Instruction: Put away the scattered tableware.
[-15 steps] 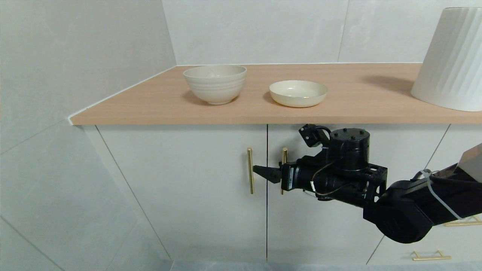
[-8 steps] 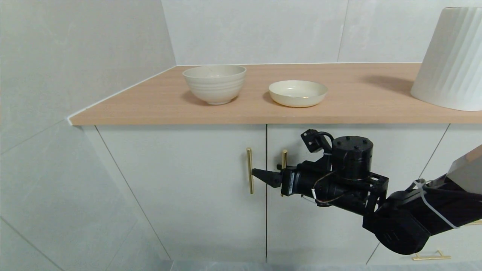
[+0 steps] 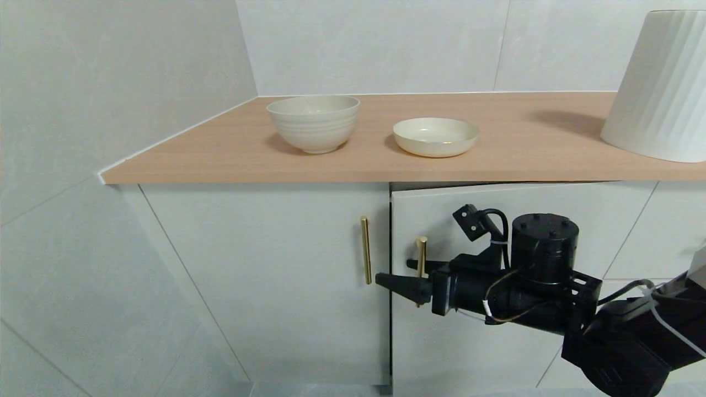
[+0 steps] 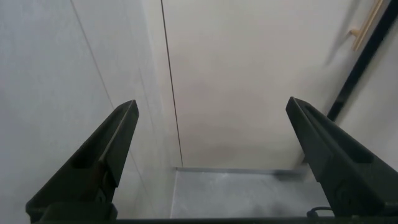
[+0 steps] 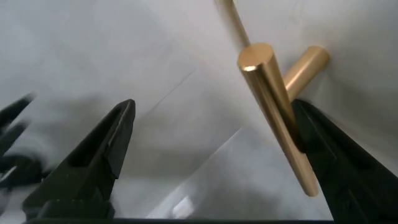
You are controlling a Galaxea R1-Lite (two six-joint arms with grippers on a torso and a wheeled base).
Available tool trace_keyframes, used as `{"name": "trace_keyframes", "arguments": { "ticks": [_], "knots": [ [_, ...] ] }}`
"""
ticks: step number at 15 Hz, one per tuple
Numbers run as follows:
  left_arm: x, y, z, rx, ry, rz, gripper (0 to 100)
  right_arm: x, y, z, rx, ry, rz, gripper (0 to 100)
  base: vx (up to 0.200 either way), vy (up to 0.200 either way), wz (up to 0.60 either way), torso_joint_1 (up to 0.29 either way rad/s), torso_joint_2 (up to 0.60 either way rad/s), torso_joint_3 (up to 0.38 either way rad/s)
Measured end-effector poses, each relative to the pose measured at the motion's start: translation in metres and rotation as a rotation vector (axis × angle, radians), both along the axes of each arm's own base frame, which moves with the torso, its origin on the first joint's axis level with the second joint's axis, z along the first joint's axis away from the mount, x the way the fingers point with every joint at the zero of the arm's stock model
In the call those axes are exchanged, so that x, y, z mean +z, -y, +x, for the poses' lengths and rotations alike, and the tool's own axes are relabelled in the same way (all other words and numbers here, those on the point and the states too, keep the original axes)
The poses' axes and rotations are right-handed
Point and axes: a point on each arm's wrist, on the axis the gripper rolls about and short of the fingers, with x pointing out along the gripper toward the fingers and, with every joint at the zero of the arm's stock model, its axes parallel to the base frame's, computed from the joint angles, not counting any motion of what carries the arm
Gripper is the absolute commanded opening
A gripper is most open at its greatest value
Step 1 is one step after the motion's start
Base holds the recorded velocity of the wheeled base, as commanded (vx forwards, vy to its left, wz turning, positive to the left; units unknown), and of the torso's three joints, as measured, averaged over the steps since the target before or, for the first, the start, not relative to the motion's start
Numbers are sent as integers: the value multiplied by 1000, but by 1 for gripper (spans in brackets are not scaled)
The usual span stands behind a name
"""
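Head view, right tool (image 3: 395,272) straddling gold handle (image 3: 422,255), jaws spread

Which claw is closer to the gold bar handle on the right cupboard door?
Right. The right claw has the gold metal bar handle between its open fingers. The left claw points at the white cupboard front near the floor, apart from that handle.
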Motion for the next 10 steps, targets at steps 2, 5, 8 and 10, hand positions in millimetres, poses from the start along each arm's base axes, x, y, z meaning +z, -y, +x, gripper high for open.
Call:
{"name": "trace_keyframes", "arguments": {
  "ticks": [2, 5, 8, 10],
  "knots": [
    [0, 0, 0, 0, 0, 0, 100, 0, 9, -13, 55, -18, -6, 100, 0, 0, 0, 0, 0, 0],
    [0, 0, 0, 0, 0, 17, 100, 3, 21, -30, 110, -34, -7, 100, 0, 0, 0, 0, 0, 0],
    [10, 0, -2, 3, 59, 25, 100, 3, 32, -46, 180, -54, -9, 100, 0, 0, 0, 0, 0, 0],
    [30, 1, -8, -61, 107, 29, 100, 3, 37, -51, 193, -58, -10, 100, 0, 0, 0, 0, 0, 0]
  ]
}}
